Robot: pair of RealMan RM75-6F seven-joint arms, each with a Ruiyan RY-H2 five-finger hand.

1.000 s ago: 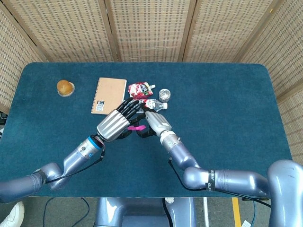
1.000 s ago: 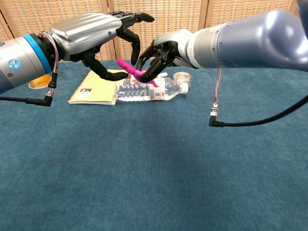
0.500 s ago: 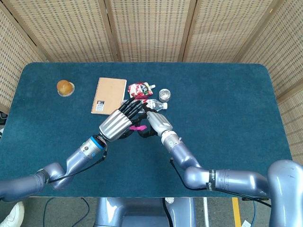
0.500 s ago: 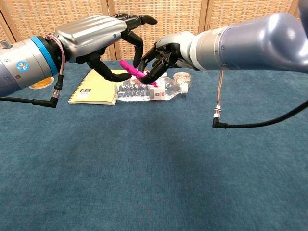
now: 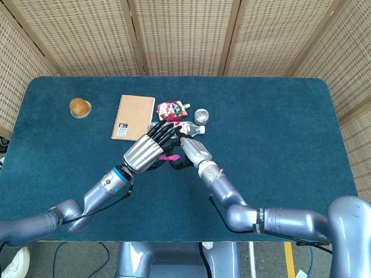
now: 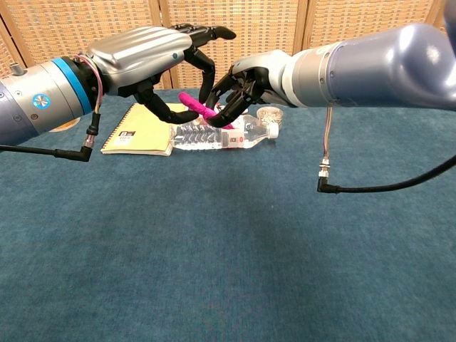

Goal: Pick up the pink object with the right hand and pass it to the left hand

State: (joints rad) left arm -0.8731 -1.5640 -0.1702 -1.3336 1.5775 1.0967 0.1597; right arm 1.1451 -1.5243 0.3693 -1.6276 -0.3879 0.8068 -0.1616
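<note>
- The pink object is a thin, short stick-like piece held up in the air above the table, between the two hands and in front of the plastic bottle that lies on the cloth.
- The right hand pinches it at its right end between dark fingertips; the rest of the piece juts out leftward, free.
- The left hand arches over that free end with fingers spread and thumb below (a cage around it, not yet a grip that I can confirm); whether any fingertip touches the pink is not clear from either view.
- From the head view the pink object shows only as a sliver between the left hand and the right hand.
- It looks light and fairly stiff, as it sticks out without drooping; its smooth, narrow body could slip or twist in a loose pinch.
- The best hold for the left hand is probably the exposed left half, thumb against fingertip, well clear of the right fingertips.
</note>
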